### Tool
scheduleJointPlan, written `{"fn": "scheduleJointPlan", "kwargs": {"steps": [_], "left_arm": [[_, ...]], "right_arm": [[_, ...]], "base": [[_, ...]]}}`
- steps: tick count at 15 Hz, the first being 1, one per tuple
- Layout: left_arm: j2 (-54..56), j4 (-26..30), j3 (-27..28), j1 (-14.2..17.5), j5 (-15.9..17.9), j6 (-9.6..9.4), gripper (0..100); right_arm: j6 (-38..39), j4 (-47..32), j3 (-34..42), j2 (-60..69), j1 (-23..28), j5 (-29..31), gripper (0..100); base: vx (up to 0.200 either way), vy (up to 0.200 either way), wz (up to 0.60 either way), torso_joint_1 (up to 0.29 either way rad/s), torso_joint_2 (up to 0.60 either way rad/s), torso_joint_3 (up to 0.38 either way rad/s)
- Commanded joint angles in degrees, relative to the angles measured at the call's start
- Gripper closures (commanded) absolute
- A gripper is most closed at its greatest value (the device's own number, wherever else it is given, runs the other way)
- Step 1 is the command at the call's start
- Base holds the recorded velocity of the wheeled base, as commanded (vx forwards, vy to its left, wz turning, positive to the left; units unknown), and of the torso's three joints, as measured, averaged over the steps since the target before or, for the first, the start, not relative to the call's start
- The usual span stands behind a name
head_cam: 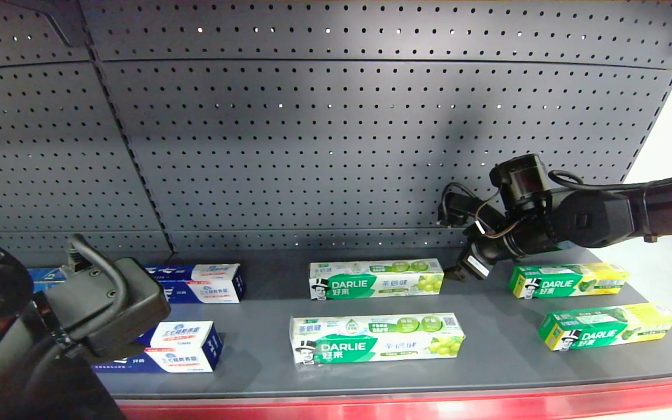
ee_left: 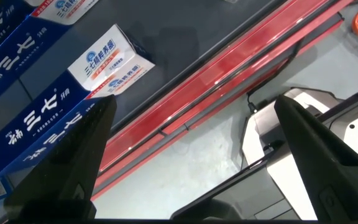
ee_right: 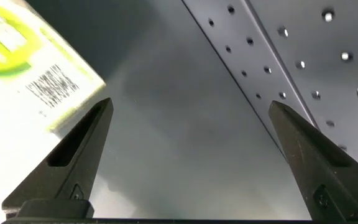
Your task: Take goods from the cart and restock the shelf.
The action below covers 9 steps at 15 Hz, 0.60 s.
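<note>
Perforated dark-grey steel panel (head_cam: 336,146) backs a smooth grey shelf (head_cam: 266,361) with a glossy red lip (head_cam: 406,402). Long cardboard toothpaste cartons lie flat: blue-white cartons (head_cam: 181,347) left, green-white cartons (head_cam: 375,278) middle, green-yellow cartons (head_cam: 569,280) right. The right fingers (ee_right: 73,168), black tapered wedges, gape wide and empty beside the rear green-white carton's end. The left fingers (ee_left: 316,149) spread wide, empty, over the red lip.

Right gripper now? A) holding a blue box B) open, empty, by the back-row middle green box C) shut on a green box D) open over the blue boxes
B: the right gripper has its jaws apart, bare shelf between them, beside the green box.
</note>
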<state>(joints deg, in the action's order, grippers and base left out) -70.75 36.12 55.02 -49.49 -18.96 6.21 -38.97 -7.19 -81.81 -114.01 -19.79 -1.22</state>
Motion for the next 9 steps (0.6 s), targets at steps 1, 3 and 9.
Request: {"fn": "scheduleJointPlan", "kwargs": {"steps": [1, 3, 9], "left_arm": [[-0.1, 0.0, 0.1, 0.0, 0.0, 0.04, 0], [-0.2, 0.0, 0.3, 0.0, 0.0, 0.04, 0], [-0.4, 0.0, 0.4, 0.0, 0.0, 0.04, 0]], "right_arm": [[-0.1, 0.0, 0.3, 0.5, 1.0, -0.1, 0], [-0.1, -0.1, 0.3, 0.8, 1.2, -0.2, 0], [-0.1, 0.2, 0.0, 0.2, -0.8, -0.4, 0]], "base": [[0.0, 0.0, 0.0, 0.0, 0.0, 0.0], [0.0, 0.0, 0.0, 0.0, 0.0, 0.0], [0.0, 0.0, 0.0, 0.0, 0.0, 0.0]]}}
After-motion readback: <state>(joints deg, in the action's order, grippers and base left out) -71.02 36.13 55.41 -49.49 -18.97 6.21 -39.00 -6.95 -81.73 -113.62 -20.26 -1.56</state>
